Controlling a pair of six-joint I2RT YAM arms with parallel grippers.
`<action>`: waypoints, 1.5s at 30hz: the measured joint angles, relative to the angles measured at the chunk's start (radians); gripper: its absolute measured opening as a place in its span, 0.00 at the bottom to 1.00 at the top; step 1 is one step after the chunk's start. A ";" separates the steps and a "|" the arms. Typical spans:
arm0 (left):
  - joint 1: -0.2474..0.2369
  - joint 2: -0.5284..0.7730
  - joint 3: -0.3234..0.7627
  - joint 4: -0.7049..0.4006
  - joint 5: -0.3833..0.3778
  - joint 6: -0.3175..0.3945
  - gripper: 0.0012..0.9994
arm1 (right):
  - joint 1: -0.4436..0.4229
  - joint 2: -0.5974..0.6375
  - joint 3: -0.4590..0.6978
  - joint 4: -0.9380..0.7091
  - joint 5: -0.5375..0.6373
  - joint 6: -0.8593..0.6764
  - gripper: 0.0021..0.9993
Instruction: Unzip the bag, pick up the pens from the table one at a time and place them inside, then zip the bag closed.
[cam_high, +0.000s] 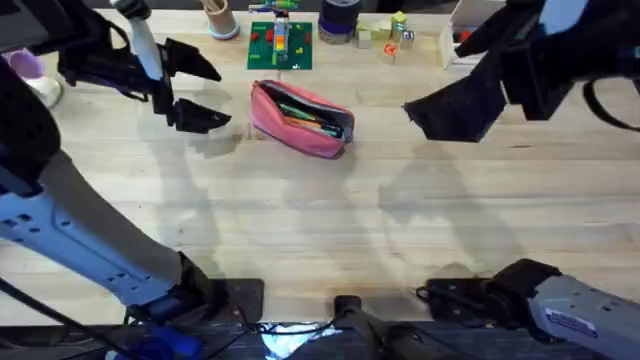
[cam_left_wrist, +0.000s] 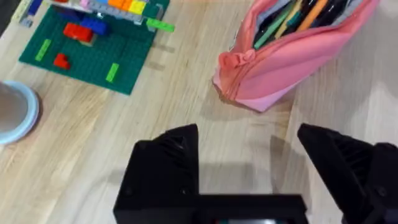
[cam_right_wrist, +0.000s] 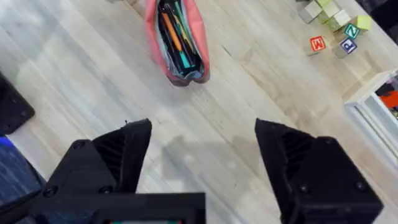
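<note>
Bag (cam_high: 300, 117) lay unzipped mid-table (cam_high: 320, 230), far side, pens (cam_high: 310, 113) inside | Judged light, soft, prone to slump; best pinned at one end, zipper pull taken for closing; pull not discernible | Left hand (cam_high: 195, 92) released, just beside bag | Right hand (cam_right_wrist: 202, 165) released, apart from bag.

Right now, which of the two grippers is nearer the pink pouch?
The left gripper: it hangs open just beside the bag's closed end, above the table. The right gripper, also open, sits farther off on the pouch's other side.
</note>
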 joint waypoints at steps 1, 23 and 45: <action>0.008 0.004 0.000 -0.006 0.008 0.002 0.99 | 0.000 0.005 0.000 0.000 0.000 0.000 1.00; 0.030 0.009 0.000 -0.021 0.039 0.007 0.99 | 0.000 0.156 0.000 0.175 -0.142 0.010 1.00; 0.030 0.009 0.000 -0.021 0.039 0.007 0.99 | 0.125 0.432 0.216 0.330 -0.183 0.193 1.00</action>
